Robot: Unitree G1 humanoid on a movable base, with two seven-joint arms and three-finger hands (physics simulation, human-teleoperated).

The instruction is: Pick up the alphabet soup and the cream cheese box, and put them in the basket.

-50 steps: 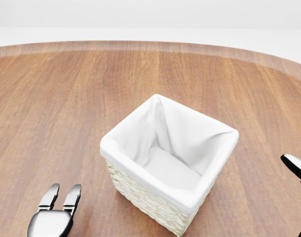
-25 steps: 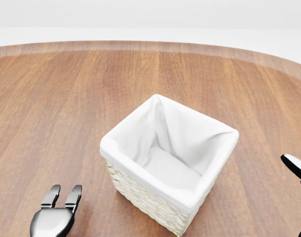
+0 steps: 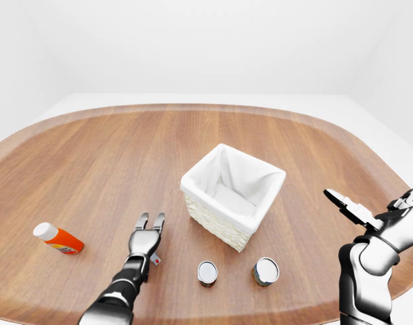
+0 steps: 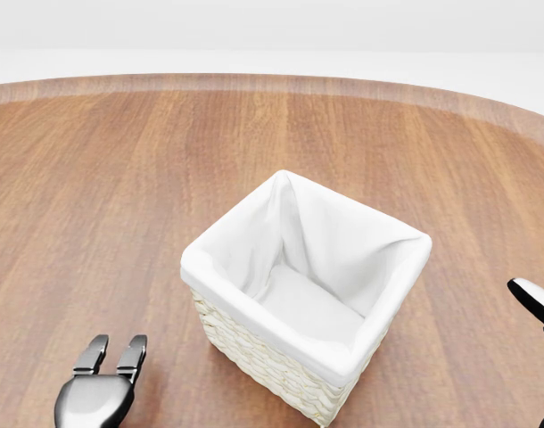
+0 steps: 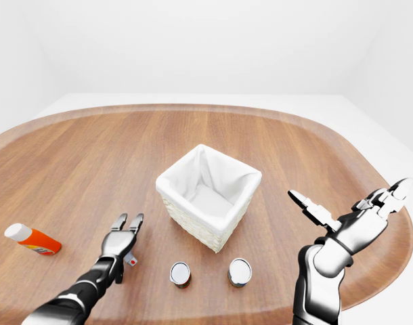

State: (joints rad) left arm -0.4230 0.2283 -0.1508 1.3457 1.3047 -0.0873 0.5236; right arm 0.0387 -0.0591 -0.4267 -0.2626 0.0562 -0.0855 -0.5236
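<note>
Left-eye view: no label readable on 2 cans [image 3: 207, 273] below basket [image 3: 220, 220]; both hands [image 3: 145, 238] [image 5: 349, 230] fingers apart.

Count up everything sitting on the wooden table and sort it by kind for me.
Small round metal-topped cans: 2
White-lined wicker basket: 1
Orange bottle with white cap, lying down: 1
Small red and white item under the left hand, too small to tell: 1
Total: 5

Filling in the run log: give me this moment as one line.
left robot hand: open, empty, low over table | right robot hand: open, raised | basket: empty | two cans: on table
</note>
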